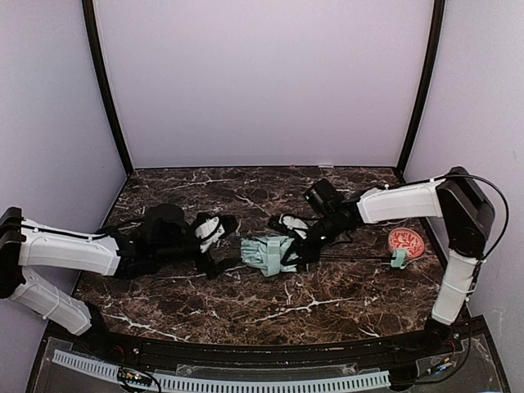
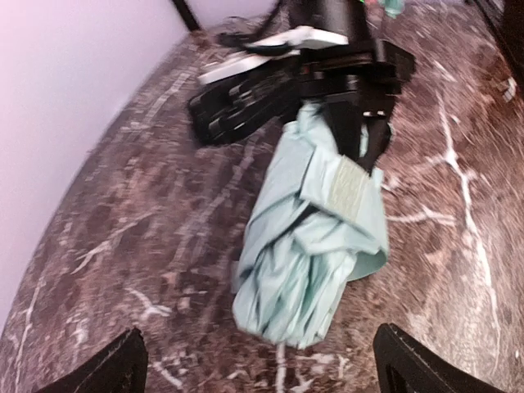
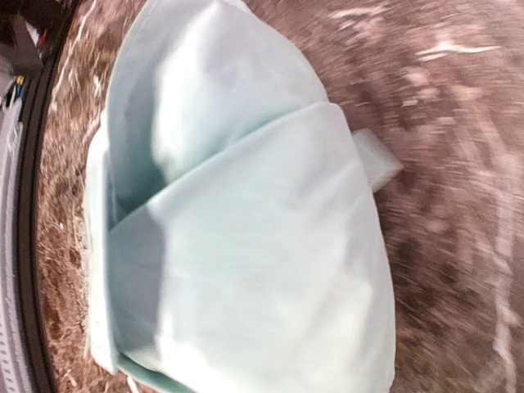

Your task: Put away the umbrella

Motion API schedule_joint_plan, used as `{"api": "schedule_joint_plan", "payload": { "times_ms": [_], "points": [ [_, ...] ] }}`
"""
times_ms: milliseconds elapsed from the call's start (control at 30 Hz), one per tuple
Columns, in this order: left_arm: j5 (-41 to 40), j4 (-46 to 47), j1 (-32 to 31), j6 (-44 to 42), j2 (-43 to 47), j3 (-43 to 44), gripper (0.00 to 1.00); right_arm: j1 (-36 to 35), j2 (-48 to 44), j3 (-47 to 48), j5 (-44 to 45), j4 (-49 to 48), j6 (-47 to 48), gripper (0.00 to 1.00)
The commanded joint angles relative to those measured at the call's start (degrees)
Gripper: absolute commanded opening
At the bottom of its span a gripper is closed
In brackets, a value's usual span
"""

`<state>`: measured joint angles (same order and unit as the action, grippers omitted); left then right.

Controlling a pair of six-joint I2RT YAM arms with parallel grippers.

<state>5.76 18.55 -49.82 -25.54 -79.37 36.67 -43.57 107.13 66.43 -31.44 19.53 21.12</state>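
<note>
Loosely bunched, the pale mint-green folding umbrella (image 1: 264,254) lay on the marbled bench (image 1: 246,307). The right end effector (image 1: 301,250) pinched its three-o'clock end, while the left end effector (image 1: 228,246) gaped wide and empty.

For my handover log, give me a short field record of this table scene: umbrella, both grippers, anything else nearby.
umbrella: pale mint-green folding umbrella, canopy bunched, shaft extended, lying on the dark marble table
left gripper: open, beside the canopy, holding nothing
right gripper: closed on the canopy
other: round orange-red patterned bowl beside the umbrella's handle
</note>
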Motion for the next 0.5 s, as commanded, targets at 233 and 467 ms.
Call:
{"api": "schedule_joint_plan", "payload": {
  "times_ms": [233,467],
  "points": [
    [7.0,13.2,1.3,14.0,8.7,-0.6,0.67,5.9,-17.6,12.1,1.3,6.3,-3.2,0.0],
    [19.9,25.2,1.2,17.9,2.7,0.3,0.79,5.7,-20.0,20.6,7.3,11.1,-3.6,0.0]
  ]
}}
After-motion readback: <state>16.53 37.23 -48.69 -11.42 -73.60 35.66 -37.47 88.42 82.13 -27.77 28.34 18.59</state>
